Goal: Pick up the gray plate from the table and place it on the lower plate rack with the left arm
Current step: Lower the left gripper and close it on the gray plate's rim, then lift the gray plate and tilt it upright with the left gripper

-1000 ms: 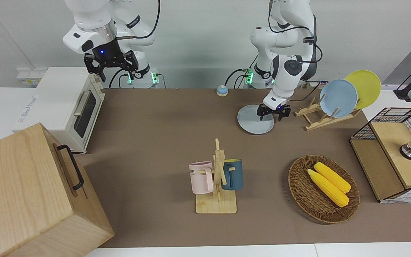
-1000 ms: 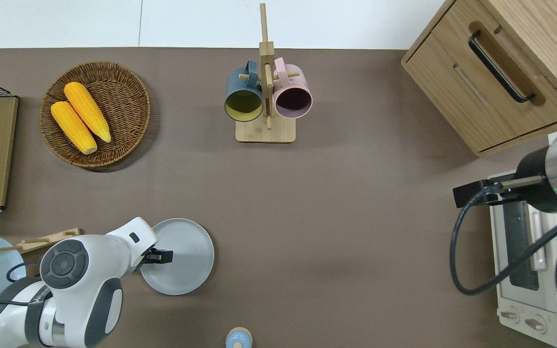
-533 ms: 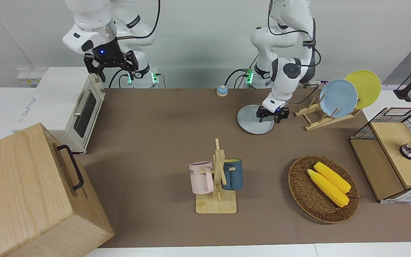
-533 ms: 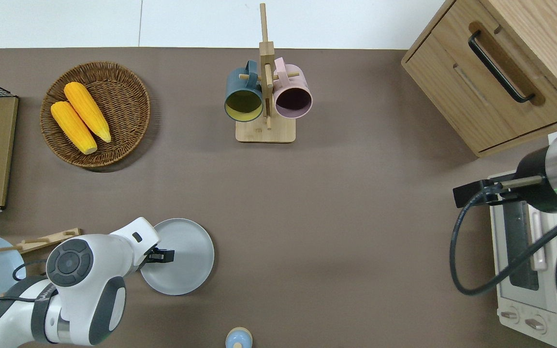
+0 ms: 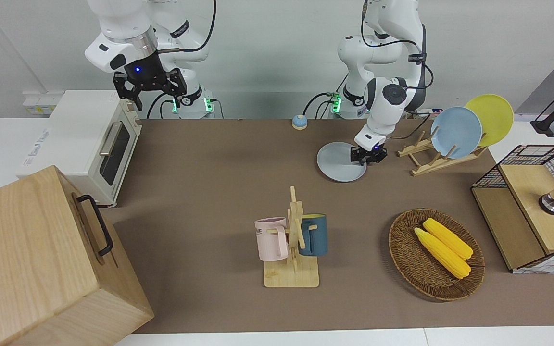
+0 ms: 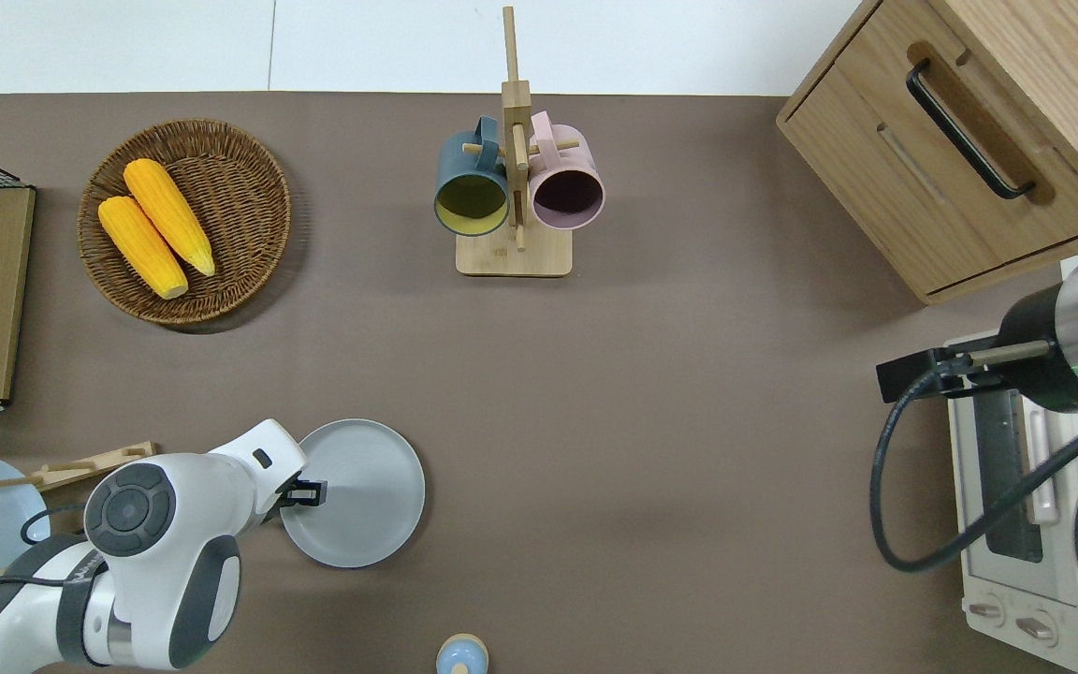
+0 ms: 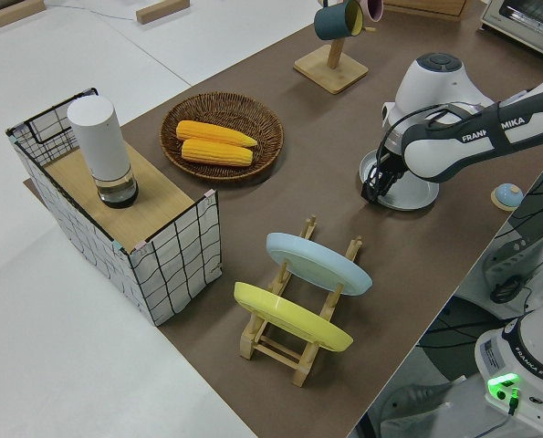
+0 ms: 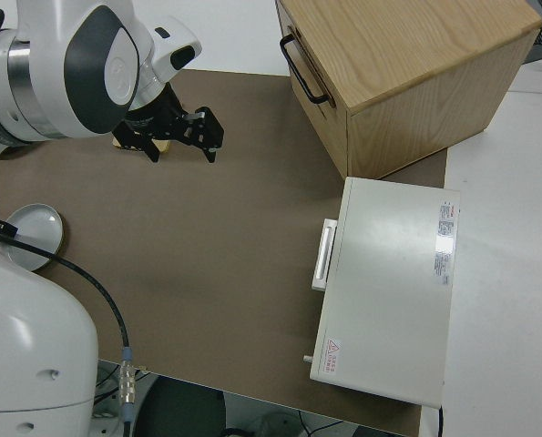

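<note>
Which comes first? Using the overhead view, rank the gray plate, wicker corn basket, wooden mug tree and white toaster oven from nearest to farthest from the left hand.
1. The round pale gray plate, at the left hand, its rim between the fingers.
2. The wicker corn basket, farther from the robots.
3. The wooden mug tree, mid-table.
4. The white toaster oven, at the right arm's end.

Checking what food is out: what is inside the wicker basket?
Two yellow corn cobs lie side by side in the wicker basket. The weave directly beneath them is covered.

Front cam faces robots; overhead looks straight down. Both share the wooden mug tree [image 5: 295, 240] [image 6: 513, 178], 12 o'clock overhead.
</note>
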Controlling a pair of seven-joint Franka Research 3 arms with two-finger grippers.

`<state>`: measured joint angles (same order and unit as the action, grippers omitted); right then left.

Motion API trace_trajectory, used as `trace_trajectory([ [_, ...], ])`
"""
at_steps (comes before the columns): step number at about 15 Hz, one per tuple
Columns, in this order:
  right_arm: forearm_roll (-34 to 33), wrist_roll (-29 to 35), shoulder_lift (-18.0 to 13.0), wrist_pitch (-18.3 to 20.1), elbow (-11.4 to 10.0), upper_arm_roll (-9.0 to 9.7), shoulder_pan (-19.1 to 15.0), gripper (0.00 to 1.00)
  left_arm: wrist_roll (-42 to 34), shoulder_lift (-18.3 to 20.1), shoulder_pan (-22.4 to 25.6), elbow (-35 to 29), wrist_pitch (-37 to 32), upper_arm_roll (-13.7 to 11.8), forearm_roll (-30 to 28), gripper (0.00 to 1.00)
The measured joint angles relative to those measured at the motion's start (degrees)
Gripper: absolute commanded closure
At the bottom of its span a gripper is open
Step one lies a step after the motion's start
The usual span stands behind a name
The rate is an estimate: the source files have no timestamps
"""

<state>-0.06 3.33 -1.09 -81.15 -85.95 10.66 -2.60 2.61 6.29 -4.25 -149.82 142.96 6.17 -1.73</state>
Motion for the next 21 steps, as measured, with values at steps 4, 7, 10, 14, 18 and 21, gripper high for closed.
trace_trajectory([
  [4,0.0,0.0,0.0,0.0,0.0,0.0,0.0,0.011,0.0,-0.1,0.0,0.0,0.0,0.0,0.0,1.0],
  [7,0.0,0.0,0.0,0.0,0.0,0.0,0.0,0.011,0.0,-0.2,0.0,-0.1,-0.2,0.1,0.0,1.0],
  [10,0.0,0.0,0.0,0.0,0.0,0.0,0.0,0.011,0.0,-0.1,0.0,0.0,-1.2,0.1,0.0,1.0],
  [14,0.0,0.0,0.0,0.0,0.0,0.0,0.0,0.011,0.0,0.9,0.0,2.4,-7.1,0.0,-0.3,1.0],
  [18,0.0,0.0,0.0,0.0,0.0,0.0,0.0,0.011,0.0,2.8,0.0,8.7,-18.2,0.0,-0.4,1.0],
  [21,0.0,0.0,0.0,0.0,0.0,0.0,0.0,0.011,0.0,4.0,0.0,11.1,-22.0,-0.2,-0.5,1.0],
])
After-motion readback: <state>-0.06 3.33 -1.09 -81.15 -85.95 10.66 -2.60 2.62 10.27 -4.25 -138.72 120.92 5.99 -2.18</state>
